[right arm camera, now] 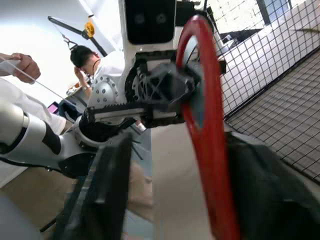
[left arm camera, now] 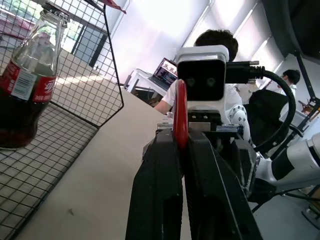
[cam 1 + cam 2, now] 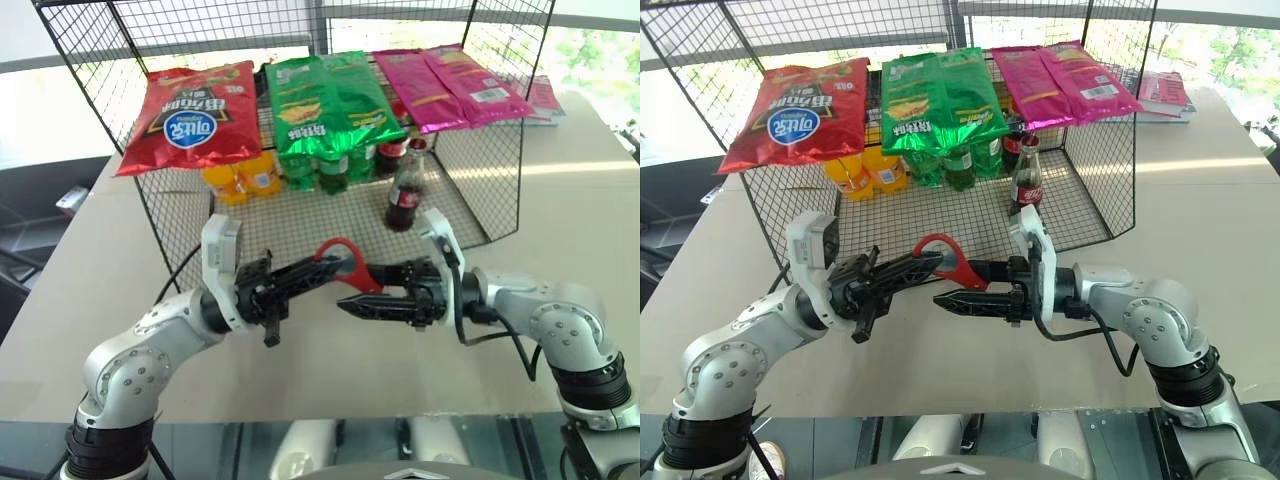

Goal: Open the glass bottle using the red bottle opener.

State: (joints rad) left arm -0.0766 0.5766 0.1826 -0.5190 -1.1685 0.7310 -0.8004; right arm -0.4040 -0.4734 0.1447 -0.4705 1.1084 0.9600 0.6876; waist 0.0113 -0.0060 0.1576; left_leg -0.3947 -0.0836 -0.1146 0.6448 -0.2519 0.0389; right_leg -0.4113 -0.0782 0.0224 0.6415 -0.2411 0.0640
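Note:
The red bottle opener (image 3: 360, 278) hangs in the air above the table's front, and my left gripper (image 3: 318, 268) is shut on its ring end. In the left wrist view the opener (image 2: 180, 115) stands pinched edge-on between both fingers. My right gripper (image 3: 355, 288) comes in from the right, open, with its jaws apart on either side of the opener's handle (image 1: 210, 140). A gap shows between one finger (image 1: 110, 190) and the opener. The glass bottle (image 3: 405, 190), capped and holding dark liquid, stands upright on the wire rack's floor behind both grippers.
A black wire rack (image 3: 480, 200) sits on the tan table (image 3: 560, 230). Red (image 3: 190, 115), green (image 3: 325, 100) and pink (image 3: 450, 85) snack bags lie on its top. Orange drink bottles (image 3: 245, 180) and green bottles (image 3: 320, 170) stand left of the glass bottle. People (image 2: 215, 40) sit behind me.

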